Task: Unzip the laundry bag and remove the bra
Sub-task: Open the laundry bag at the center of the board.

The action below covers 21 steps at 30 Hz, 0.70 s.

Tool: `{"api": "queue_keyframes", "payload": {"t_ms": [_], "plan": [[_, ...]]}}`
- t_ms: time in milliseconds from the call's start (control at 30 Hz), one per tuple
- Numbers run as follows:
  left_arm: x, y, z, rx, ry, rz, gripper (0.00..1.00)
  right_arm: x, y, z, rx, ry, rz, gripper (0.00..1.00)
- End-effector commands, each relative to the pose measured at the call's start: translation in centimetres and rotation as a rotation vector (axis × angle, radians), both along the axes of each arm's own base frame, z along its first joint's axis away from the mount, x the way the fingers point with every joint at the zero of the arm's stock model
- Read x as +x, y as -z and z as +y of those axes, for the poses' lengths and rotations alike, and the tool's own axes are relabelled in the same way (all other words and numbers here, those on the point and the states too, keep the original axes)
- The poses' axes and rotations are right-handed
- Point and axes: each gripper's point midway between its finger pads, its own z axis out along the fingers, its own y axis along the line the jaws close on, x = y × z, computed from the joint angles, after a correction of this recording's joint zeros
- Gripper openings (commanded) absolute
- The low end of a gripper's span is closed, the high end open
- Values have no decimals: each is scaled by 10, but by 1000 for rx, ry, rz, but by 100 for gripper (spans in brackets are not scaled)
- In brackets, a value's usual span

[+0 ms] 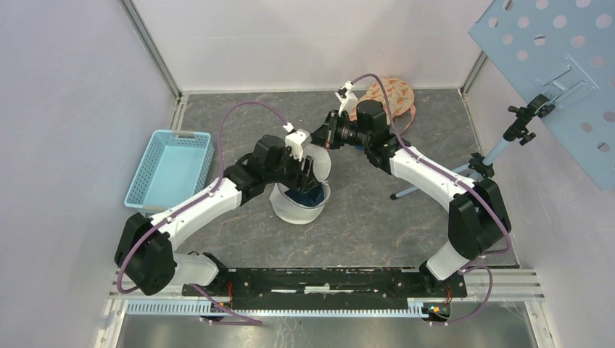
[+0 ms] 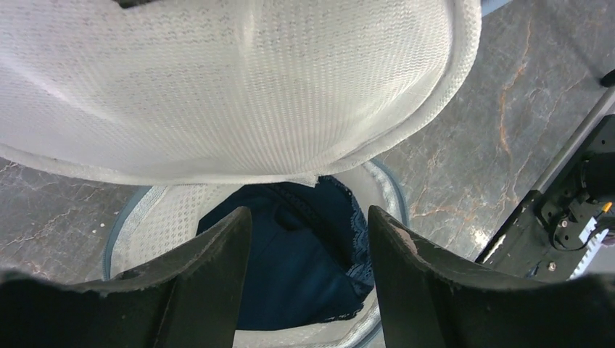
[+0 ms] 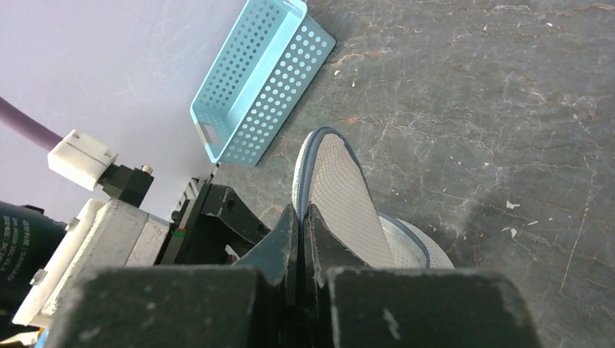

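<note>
The white mesh laundry bag [image 1: 299,204] sits mid-table, unzipped, its lid [image 1: 319,161] lifted upright. A dark blue lace bra [image 2: 304,254] lies inside the open lower half; it shows from above too [image 1: 301,196]. My right gripper [image 3: 299,217] is shut on the rim of the lid [image 3: 341,196] and holds it up. My left gripper [image 2: 308,246] is open, its fingers [image 2: 217,275] poised just above the bra, over the bag's mouth, touching nothing. In the top view it [image 1: 307,174] hangs over the bag.
A light blue perforated basket [image 1: 170,168] stands at the left, also in the right wrist view [image 3: 254,87]. A peach patterned cloth [image 1: 388,98] lies at the back. A stand with a perforated panel [image 1: 551,72] is on the right.
</note>
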Motion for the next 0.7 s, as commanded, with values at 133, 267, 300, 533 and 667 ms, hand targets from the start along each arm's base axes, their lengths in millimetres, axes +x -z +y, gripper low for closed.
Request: {"api": "queue_keyframes", "payload": {"t_ms": [133, 267, 300, 533, 667], "plan": [[1, -19, -8, 28, -88, -68, 66, 0, -25, -10, 104, 79, 66, 0], [-2, -5, 0, 77, -137, -68, 64, 6, -22, -17, 114, 116, 114, 0], [-1, -3, 2, 87, -153, -69, 64, 6, -21, -18, 113, 123, 121, 0], [-8, 13, -4, 92, -143, -36, 63, 6, -22, -19, 131, 136, 147, 0], [-13, 23, -5, 94, -130, -14, 63, 5, -22, -20, 133, 138, 147, 0]]}}
